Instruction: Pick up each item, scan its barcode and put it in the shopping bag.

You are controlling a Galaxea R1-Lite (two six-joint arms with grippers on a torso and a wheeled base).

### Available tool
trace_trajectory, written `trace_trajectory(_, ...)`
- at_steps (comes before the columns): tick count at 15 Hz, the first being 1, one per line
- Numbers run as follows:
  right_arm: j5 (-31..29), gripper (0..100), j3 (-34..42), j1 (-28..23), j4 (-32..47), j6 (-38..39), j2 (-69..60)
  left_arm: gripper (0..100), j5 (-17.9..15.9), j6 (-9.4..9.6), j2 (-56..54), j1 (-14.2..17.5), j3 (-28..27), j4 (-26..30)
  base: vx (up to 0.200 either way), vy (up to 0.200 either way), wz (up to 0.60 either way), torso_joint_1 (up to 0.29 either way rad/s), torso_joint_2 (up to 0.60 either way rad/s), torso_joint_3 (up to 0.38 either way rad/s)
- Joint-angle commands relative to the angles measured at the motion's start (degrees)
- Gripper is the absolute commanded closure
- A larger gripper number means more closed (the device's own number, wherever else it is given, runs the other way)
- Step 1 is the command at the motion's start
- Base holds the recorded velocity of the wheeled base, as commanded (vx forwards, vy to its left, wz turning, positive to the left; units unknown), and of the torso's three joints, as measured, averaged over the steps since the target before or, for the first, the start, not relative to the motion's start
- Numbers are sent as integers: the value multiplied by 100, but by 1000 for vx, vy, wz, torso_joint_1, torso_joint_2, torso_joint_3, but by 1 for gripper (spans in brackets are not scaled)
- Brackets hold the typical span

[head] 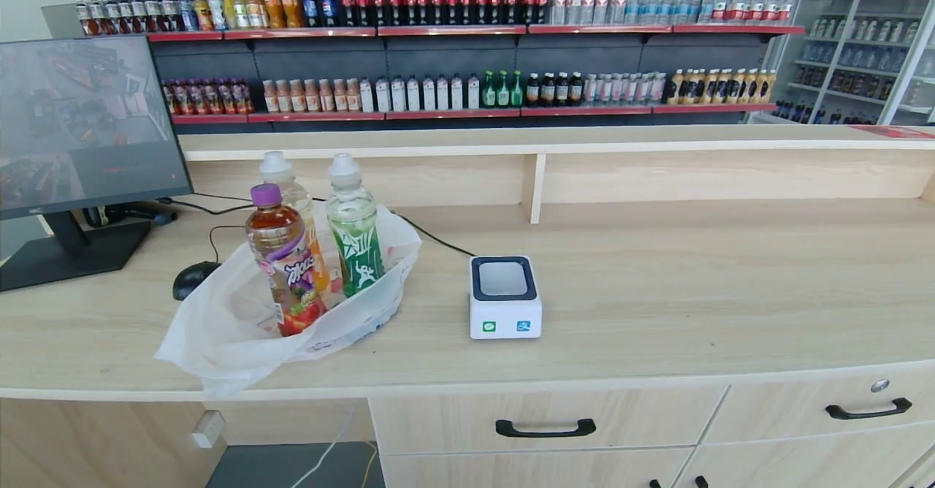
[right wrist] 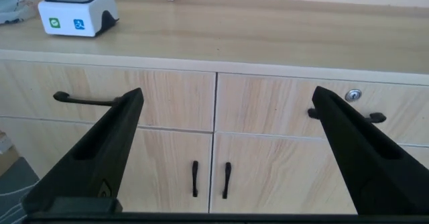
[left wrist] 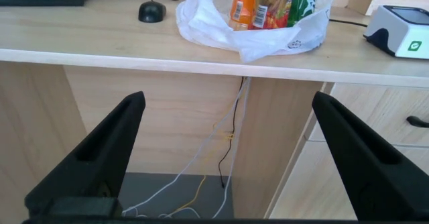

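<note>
Three drinks bottles stand upright in the white shopping bag (head: 219, 334) on the left part of the counter (head: 657, 291). A purple-capped bottle (head: 285, 269) of reddish tea is nearest. A green-labelled bottle (head: 356, 243) stands to its right, and a white-capped bottle (head: 281, 174) with an orange label stands just behind, the three pressed close together. The scanner (head: 505, 298) sits to the right of the bag, near it but apart. On this evidence the bagging looks done.

The left gripper (left wrist: 228, 98) hangs low in front of the counter's near edge below the bag, its jaws spread wide and holding nothing. The right gripper (right wrist: 228, 93) is likewise released, facing the drawer fronts to the right of the scanner.

Should a bottle need lifting, each appears full, so it would likely be fairly heavy for its size. The walls are smooth plastic under glossy labels, which could slip in a light pinch. The straight body at the label looks the surest place to grip, since the tapering shoulder and cap offer less hold. The bag is thin, soft film — crumpled, open-mouthed and likely to drag or collapse if snagged. Any grip on it is best taken at a gathered fold of its rim, well away from the bottles.
</note>
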State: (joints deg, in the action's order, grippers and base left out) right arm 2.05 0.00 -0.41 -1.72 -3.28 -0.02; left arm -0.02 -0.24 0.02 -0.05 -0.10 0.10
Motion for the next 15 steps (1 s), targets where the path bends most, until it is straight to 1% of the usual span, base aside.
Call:
trace_trajectory(1, -275, 0, -18, 6, 225, 55, 2, 0, -6, -2, -2, 5, 1, -1, 0, 0, 0, 0, 0, 0)
trace_trajectory(2, -249, 0, -9, 6, 181, 187, 2, 0, 2, -11, -2, 5, 1, -1, 0, 0, 0, 0, 0, 0)
trace_trajectory(7, -249, 0, -9, 15, 189, 222, 2, 0, 2, -2, -2, 5, 1, -1, 0, 0, 0, 0, 0, 0)
trace_trajectory(9, -258, 0, -9, 6, 189, 372, 2, 0, -6, -2, -2, 14, 1, -1, 0, 0, 0, 0, 0, 0)
trace_trajectory(15, -258, 0, -9, 6, 181, 363, 2, 0, 2, -2, -2, 14, 1, -1, 0, 0, 0, 0, 0, 0)
